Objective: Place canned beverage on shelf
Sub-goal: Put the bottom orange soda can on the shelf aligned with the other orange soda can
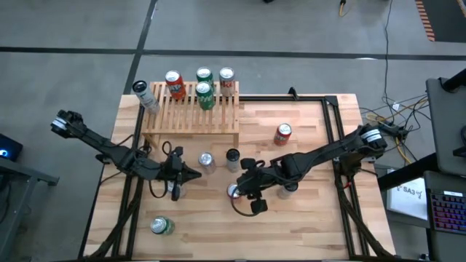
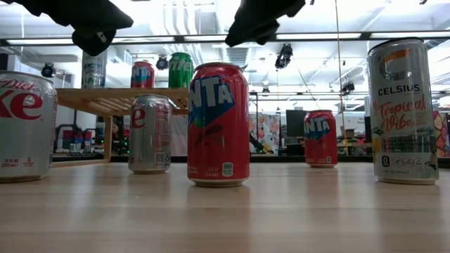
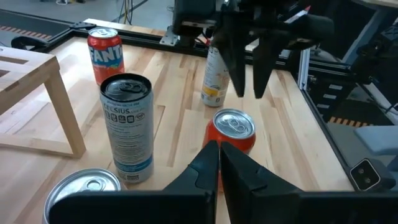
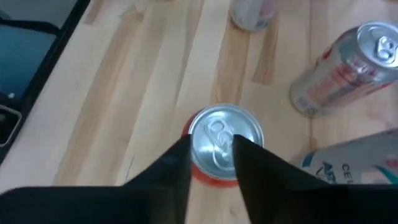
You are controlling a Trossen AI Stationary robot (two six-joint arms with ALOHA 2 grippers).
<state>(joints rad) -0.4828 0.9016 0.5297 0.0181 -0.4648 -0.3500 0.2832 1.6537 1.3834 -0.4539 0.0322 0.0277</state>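
1. Across the far left part of the table (image 1: 306, 218) sits the shelf (image 1: 193, 116), a low light-wood rack with narrow slats; on and along its far edge stand a red can (image 1: 174, 84), two green cans (image 1: 204, 89), a red-and-white can (image 1: 226, 80) and a slim pale can (image 1: 145, 96) at its left end.
2. My right arm reaches in from the right edge toward the table's middle; my left arm comes in from the left, with its gripper (image 1: 191, 173) raised near the middle.
3. My right gripper (image 4: 211, 155) hangs straight above an upright orange Fanta can (image 4: 222, 149), fingers parted a little; they do not clasp it.
4. My left gripper's fingers (image 3: 208, 163) are pressed together, holding nothing, pointing toward that same Fanta can (image 3: 233, 129).
5. Near it stand a tall Celsius can (image 3: 128, 124) and a silver Diet Coke can (image 1: 207, 161), both between the shelf and the near edge.
6. A second Fanta can (image 1: 283, 134) stands well apart toward the right, and a green can (image 1: 161, 226) stands near the front left.
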